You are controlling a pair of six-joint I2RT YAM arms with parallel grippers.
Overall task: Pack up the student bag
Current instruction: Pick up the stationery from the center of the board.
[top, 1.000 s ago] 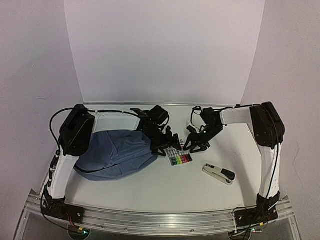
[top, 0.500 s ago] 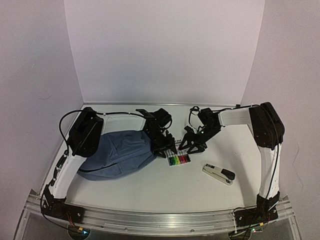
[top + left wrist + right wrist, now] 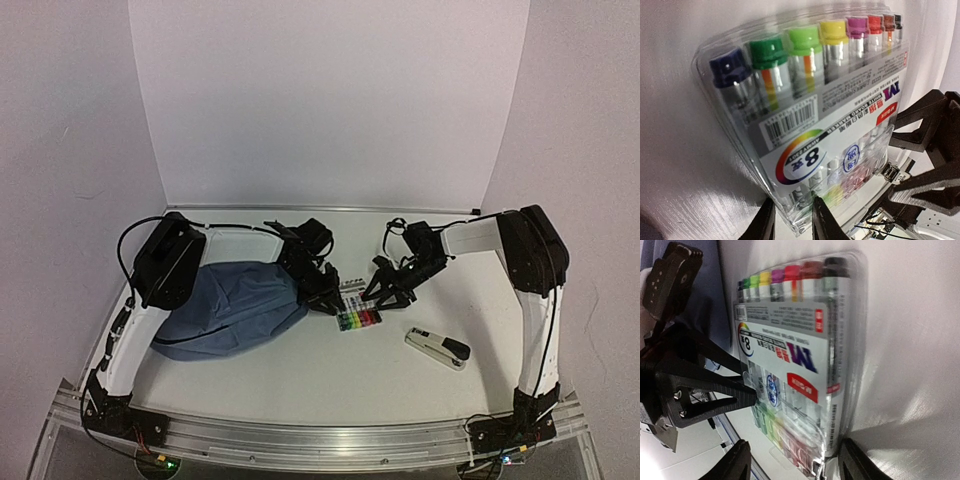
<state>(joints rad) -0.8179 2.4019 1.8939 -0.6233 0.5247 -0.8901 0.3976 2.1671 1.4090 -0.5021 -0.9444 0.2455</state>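
Observation:
The student bag (image 3: pixel 235 305) lies slumped on the left of the table, slate-blue; a strip of it shows in the right wrist view (image 3: pixel 715 300). A clear pack of coloured markers (image 3: pixel 357 312) lies flat just right of the bag. My left gripper (image 3: pixel 335 300) reaches over the bag, and its two fingers pinch the pack's near corner (image 3: pixel 792 225). My right gripper (image 3: pixel 378 295) comes from the other side. Its jaws stand open astride the pack's end (image 3: pixel 795 465), one finger against the pack's edge and a gap at the other. The pack's label and caps fill both wrist views (image 3: pixel 830 115) (image 3: pixel 790 350).
A black and white stapler (image 3: pixel 437 347) lies on the table to the front right of the markers. White walls close in the table at the back and sides. The two grippers sit close together, facing each other across the pack.
My left gripper has narrowed from wide open down onto the pack's corner and shifted slightly. The right gripper has edged along the pack, its jaws widening, then narrowing a little.

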